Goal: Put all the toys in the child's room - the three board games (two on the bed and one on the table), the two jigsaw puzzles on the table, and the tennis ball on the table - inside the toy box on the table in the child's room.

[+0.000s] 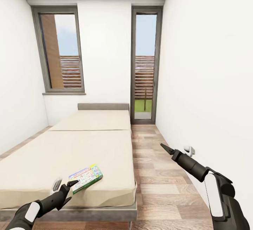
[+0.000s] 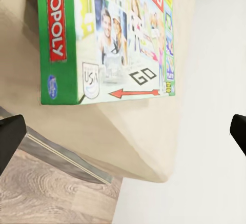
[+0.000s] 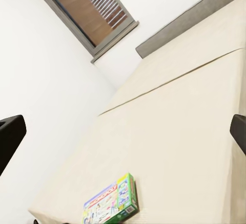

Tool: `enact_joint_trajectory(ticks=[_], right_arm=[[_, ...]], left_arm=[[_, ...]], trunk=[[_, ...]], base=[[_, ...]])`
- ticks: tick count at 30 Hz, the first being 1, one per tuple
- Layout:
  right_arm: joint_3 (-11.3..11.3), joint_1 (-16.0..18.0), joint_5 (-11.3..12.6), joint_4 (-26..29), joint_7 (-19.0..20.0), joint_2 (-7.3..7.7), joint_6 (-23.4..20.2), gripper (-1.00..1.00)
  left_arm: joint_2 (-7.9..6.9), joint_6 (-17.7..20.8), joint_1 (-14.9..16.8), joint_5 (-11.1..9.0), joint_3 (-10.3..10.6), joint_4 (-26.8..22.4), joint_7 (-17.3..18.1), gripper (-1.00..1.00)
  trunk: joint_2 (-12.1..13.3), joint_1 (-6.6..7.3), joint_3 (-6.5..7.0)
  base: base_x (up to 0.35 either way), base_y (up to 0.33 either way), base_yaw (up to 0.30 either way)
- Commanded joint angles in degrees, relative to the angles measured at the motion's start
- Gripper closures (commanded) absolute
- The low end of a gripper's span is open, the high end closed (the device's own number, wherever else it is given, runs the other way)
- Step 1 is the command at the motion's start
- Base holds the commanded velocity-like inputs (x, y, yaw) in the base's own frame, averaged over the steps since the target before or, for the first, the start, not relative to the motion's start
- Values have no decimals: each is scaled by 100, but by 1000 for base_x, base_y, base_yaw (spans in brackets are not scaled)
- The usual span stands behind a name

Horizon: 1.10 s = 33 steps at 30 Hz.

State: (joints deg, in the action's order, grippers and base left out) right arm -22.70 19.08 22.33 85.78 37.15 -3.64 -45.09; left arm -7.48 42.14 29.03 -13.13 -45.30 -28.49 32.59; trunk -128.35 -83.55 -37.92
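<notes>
1. A white-and-green board game (image 1: pixel 86 177) is lying flat near the foot edge of the bed (image 1: pixel 80 145), on the nearer of two beige pads; the left wrist view is showing its lid (image 2: pixel 107 34) printed "MONOPOLY" on a green side band, and the right wrist view is showing it (image 3: pixel 110 203) alone on the wide pad.
2. The left gripper (image 1: pixel 66 186) is hovering just beside the box's near corner, at the bed's foot edge. Its two dark fingertips (image 2: pixel 10 137) are sitting far apart at opposite sides of the left wrist view, so the jaws are standing wide and holding nothing.
3. The right gripper (image 1: pixel 167 149) is hanging over the wooden floor (image 1: pixel 158 173) beside the bed, well apart from the box. Its fingertips (image 3: pixel 9 134) are likewise showing at opposite sides of its own view, spread wide and empty.
4. A grey headboard (image 1: pixel 103 106) is closing the far end of the bed, under a white wall.
5. A grey-framed window (image 1: pixel 59 49) is standing up and to the left of the headboard, and a tall narrow glass door (image 1: pixel 145 65) is standing beside it.
6. A small white fitting (image 1: pixel 189 149) is sitting on the right arm, at its wrist.
7. Nothing is lying between the left gripper and the box.
</notes>
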Motion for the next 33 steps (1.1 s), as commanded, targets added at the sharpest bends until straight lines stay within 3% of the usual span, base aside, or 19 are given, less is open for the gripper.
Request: enact_joint_trajectory(ticks=[1,16,33], right_arm=[[-15,7,8,1,20,-6,-36,-100],[-15,6,8,0,21,-6,-35,-100],[-15,5,9,0,21,-6,-33,-100]], left_arm=[[2,36,7,-2,-30,1,14,-100],[-2,45,7,-5,-31,3,3,-100],[1,38,7,-4,-19,2,4,-100]], trunk=[[-45,-22,-25],[-646,-351,-294],[-646,-351,-294]], base=[[0,0,0],[0,0,0],[2,-14,0]])
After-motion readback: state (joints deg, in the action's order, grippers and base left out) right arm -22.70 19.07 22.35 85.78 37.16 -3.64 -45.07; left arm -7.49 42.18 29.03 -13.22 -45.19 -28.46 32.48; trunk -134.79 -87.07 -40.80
